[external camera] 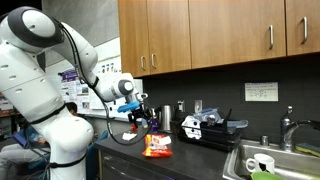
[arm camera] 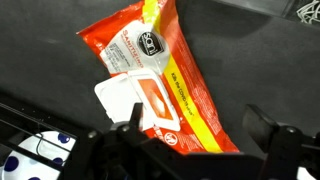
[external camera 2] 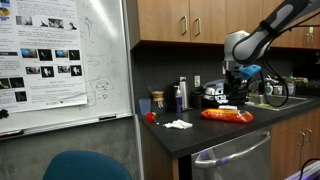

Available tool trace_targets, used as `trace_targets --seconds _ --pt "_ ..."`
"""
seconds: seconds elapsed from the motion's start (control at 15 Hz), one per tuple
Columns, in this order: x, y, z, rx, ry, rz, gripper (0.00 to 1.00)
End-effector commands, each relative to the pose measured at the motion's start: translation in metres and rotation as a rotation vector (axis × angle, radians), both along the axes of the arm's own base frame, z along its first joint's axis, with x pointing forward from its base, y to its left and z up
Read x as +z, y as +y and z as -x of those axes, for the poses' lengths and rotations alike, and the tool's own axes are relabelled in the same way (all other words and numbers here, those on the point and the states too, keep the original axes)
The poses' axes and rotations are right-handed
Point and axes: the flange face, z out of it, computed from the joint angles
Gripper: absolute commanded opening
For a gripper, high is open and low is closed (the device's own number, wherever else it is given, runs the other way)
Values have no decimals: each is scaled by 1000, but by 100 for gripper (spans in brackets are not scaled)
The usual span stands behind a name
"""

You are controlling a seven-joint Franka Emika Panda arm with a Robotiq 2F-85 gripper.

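Wrist view: pack (arm camera: 150,75) beneath gripper (arm camera: 193,122) (jaws apart)

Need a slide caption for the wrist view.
Open gripper above an orange-and-yellow wipes pack with white lid, lying on a dark countertop.

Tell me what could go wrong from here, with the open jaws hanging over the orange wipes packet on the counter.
1. The wipes packet is soft and lies flat on the dark counter. The open jaws may pinch only its film, so it could slip or crumple.
2. Its white flap sits right below the jaws. Closing there might catch the flap and pry it up.
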Motion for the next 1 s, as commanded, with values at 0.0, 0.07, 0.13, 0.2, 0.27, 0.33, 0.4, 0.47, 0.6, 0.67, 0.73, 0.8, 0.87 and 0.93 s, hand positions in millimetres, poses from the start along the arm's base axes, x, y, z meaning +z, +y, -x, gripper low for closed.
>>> trace_targets --seconds 0.0,0.07,0.13,0.2,0.27,0.33,0.4,0.47,0.6,0.67,0.73,0.8,0.87,0.93 --pt "1 -1 -21 -58 77 3 100" --pt "1 -3 -24 -70 95 -4 100" --pt "2 -5 -28 -79 121 -13 100" --pt "2 -9 -32 -93 142 -17 100" --pt "1 -11 -35 -104 163 -24 100" --pt "0 -15 -39 -120 180 -31 100" --pt "-2 -18 -43 -136 194 -38 100" --pt "-6 -21 -47 -149 211 -48 100" --pt "-12 -26 -55 -169 236 -69 100" --pt "-14 -28 -57 -178 249 -83 100" --pt "-17 -30 -60 -185 261 -96 100" --pt "-17 -32 -62 -193 268 -105 100" --pt "-16 -33 -64 -199 274 -113 100" --pt "-15 -34 -65 -204 277 -123 100"
